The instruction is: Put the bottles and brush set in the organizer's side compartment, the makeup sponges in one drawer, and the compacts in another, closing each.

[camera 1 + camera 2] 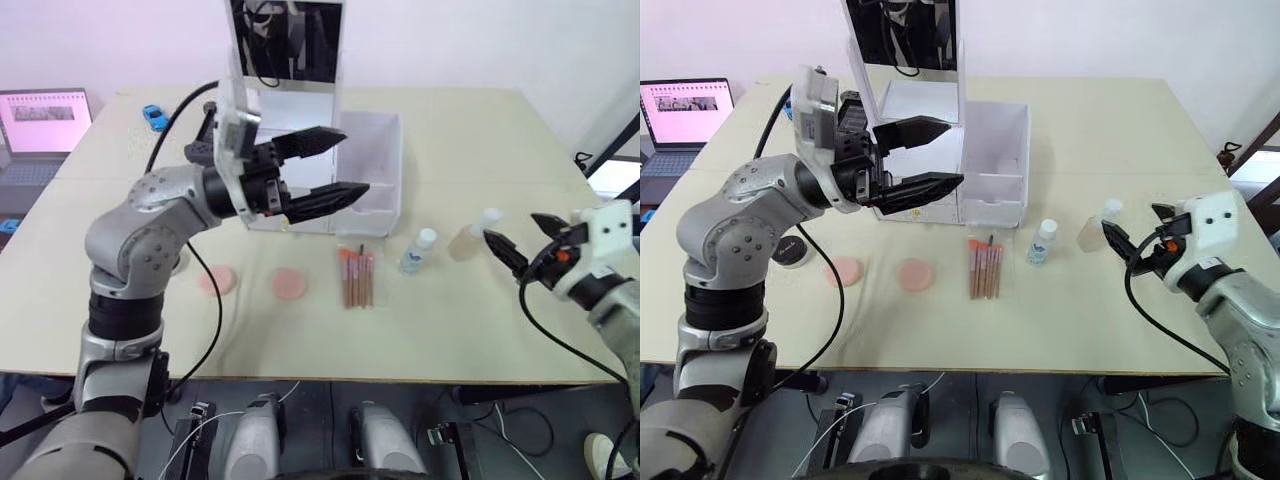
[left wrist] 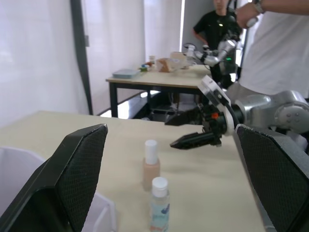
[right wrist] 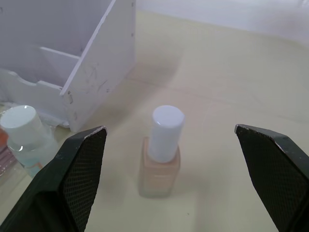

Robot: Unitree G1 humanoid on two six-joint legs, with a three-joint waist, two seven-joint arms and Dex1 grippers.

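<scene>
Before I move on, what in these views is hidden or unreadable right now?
- Organizer drawers: the raised left gripper covers their fronts in the head views, so I cannot tell open from closed.
- Clear bottle label: mostly hidden behind the gripper's left finger in the right wrist view.

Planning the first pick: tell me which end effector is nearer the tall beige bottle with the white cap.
Right. The right end effector is open beside the tall beige bottle, facing it; the left end effector hangs open before the white organizer.
</scene>
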